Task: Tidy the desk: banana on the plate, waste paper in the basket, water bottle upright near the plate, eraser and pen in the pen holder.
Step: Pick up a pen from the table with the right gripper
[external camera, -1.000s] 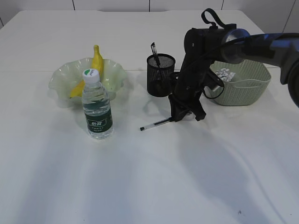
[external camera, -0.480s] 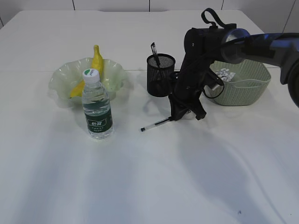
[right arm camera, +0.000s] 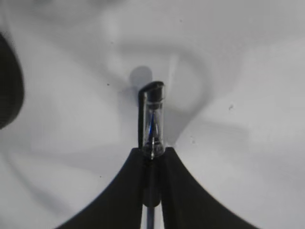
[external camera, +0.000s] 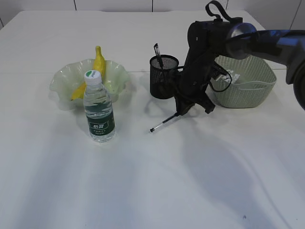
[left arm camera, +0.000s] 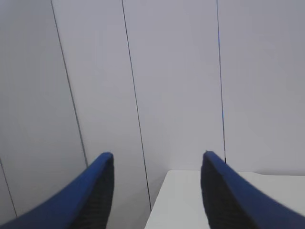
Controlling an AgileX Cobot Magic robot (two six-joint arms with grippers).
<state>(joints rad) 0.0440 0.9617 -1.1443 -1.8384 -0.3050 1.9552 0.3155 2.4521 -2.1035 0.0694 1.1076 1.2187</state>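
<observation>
Counter inventory: right tool clamped on a pen, pen tilted, lower tip at or just above the counter.

Right wrist view: pen pinched between closed black fingers. Left tool: jaws apart, nothing between, facing a wall. Banana lies in plate. Water bottle upright just before plate. Pen holder, one pen inside, left of basket; waste paper in basket.

Yellow banana on pale-green translucent plate; clear bottle with white cap, dark green label. Black mesh cup, sage-green woven-look basket, plain white desk. Clear pen with black cap.
</observation>
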